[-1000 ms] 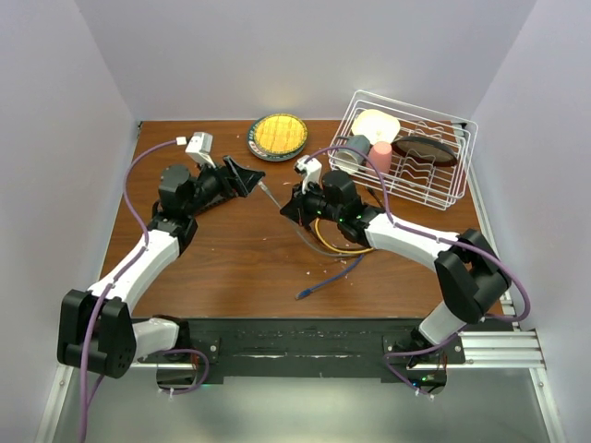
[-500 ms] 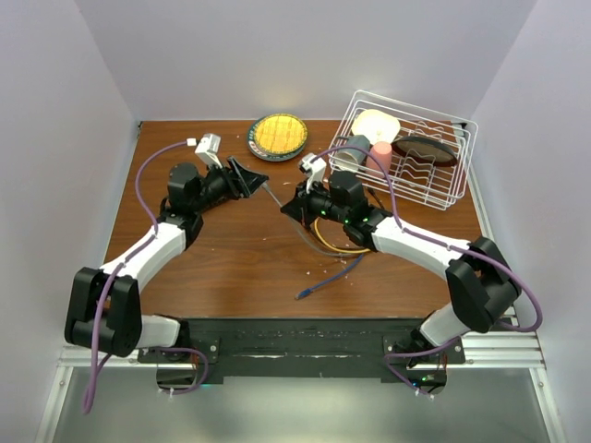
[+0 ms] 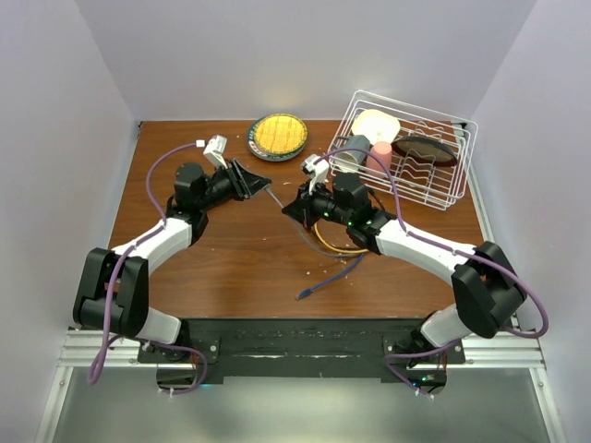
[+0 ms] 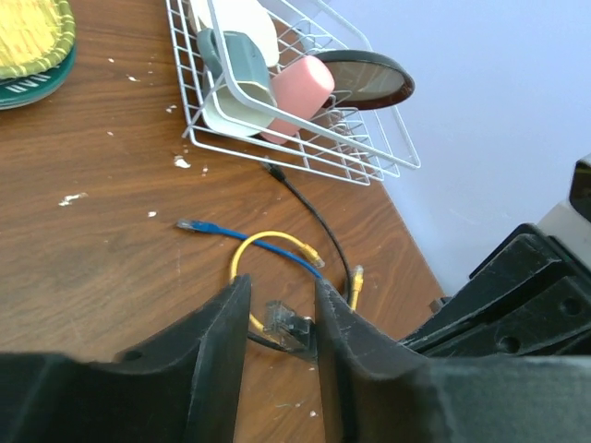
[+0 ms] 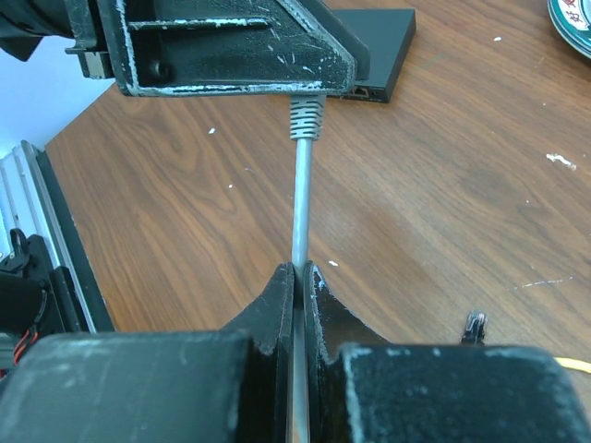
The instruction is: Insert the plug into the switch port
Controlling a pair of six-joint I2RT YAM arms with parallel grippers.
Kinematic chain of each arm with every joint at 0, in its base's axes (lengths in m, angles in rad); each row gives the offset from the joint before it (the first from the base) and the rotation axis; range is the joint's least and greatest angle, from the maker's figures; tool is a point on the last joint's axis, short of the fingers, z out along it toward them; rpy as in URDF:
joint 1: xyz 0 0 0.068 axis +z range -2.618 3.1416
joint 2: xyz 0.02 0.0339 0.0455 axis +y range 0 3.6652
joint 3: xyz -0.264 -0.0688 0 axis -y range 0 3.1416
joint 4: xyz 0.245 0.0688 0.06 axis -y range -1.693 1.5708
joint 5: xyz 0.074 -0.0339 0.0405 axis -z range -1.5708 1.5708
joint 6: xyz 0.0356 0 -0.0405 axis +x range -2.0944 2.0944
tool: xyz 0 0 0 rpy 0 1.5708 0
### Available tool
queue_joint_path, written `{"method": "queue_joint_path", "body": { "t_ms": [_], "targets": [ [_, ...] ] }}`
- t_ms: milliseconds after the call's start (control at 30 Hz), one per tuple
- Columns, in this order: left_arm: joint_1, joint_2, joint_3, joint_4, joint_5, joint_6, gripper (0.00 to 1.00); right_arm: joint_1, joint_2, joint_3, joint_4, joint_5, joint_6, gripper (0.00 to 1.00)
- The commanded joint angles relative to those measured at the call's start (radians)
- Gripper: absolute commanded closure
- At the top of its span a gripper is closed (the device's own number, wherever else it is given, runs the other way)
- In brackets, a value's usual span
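Note:
A clear plug (image 4: 286, 321) on a grey cable (image 5: 301, 203) hangs well above the table between my two arms. My right gripper (image 5: 299, 268) is shut on that cable a short way behind the plug, seen mid-table (image 3: 288, 209) from above. My left gripper (image 4: 282, 282) straddles the plug, its jaws narrowed. A gap still shows on one side of the plug. From above the left gripper (image 3: 261, 182) meets the cable's end. The black switch box (image 5: 383, 46) lies behind the left fingers (image 5: 231, 55). One switch port (image 5: 362, 91) shows on its near edge.
A white wire rack (image 3: 406, 157) with cups and a dark plate stands at the back right. A round yellow-centred plate (image 3: 278, 136) lies at the back middle. Loose yellow (image 4: 277, 245), blue (image 4: 231, 231) and black cables lie under and beside the right arm.
My left gripper has moved right onto the cable's plug end and its jaws have narrowed around the plug. The right gripper has kept its grip and hardly moved.

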Motion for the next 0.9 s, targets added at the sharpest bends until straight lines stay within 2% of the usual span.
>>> {"method": "queue_joint_path", "body": {
  "t_ms": [0,67,133,167,300,367,500,700,867],
  "targets": [
    [0.002,-0.002,0.012,0.078,0.045,-0.026,0.84,0.002,-0.03,0.015,0.048,-0.026,0.012,1.0],
    [0.002,-0.001,0.014,0.083,0.051,-0.032,1.0,0.004,-0.022,0.015,0.05,-0.027,0.018,1.0],
    [0.002,-0.012,0.009,0.086,0.046,-0.04,1.0,0.004,-0.013,0.015,0.056,-0.02,0.03,0.94],
    [0.001,-0.018,0.005,0.083,0.04,-0.041,1.0,0.004,-0.011,0.019,0.056,-0.003,0.036,0.8],
    [-0.009,-0.064,0.006,-0.041,-0.087,-0.044,1.0,0.005,-0.011,0.045,0.068,0.043,0.053,0.45],
    [-0.019,-0.093,0.02,-0.093,-0.133,-0.037,1.0,0.01,0.0,0.077,0.057,0.065,0.047,0.39],
    [-0.027,-0.133,0.034,-0.161,-0.196,-0.037,1.0,0.026,0.049,0.144,0.042,0.091,0.036,0.37],
    [-0.027,-0.139,0.038,-0.169,-0.188,-0.047,1.0,0.071,0.139,0.214,0.043,0.132,0.026,0.39],
    [-0.027,-0.145,0.038,-0.161,-0.181,-0.055,1.0,0.085,0.181,0.227,0.034,0.168,0.02,0.53]
  ]
}}
